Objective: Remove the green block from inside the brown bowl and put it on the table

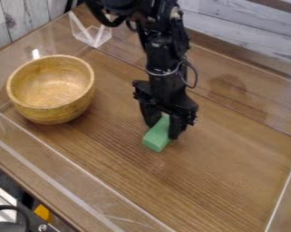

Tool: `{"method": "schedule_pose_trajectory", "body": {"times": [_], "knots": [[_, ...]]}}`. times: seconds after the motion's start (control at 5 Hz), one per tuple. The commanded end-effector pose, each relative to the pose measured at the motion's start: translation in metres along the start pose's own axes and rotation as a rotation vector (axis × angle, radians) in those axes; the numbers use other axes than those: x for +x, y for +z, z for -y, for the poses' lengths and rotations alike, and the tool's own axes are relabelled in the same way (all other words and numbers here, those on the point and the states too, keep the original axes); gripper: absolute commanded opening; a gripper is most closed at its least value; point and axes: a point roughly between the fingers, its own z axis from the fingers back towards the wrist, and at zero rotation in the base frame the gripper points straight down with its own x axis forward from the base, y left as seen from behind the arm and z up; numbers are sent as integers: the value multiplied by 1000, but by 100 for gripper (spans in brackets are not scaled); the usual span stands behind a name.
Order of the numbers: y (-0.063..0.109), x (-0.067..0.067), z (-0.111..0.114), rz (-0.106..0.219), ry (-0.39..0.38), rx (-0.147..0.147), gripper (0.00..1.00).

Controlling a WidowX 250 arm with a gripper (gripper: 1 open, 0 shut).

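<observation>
The green block [158,138] stands tilted on the table [227,177], right of centre, with its lower end on the wood. Its upper end sits between the black fingers of my gripper [166,123], which points straight down and is shut on it. The brown bowl [48,88] rests at the left, empty inside, about a bowl's width from the block.
Low clear plastic walls [63,172] edge the tabletop at the front and sides. A clear plastic stand [92,34] sits at the back left, behind the bowl. The black arm [154,36] rises from the gripper toward the back.
</observation>
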Motion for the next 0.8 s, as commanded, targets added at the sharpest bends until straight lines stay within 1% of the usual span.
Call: {"method": "schedule_pose_trajectory", "body": {"times": [0.0,0.2,0.4,0.6], "knots": [[14,12,-4,55,3,0,100],[13,14,-5,55,6,-1,0],[12,14,-7,53,8,-2,100],[12,15,-8,54,8,-2,0]]}}
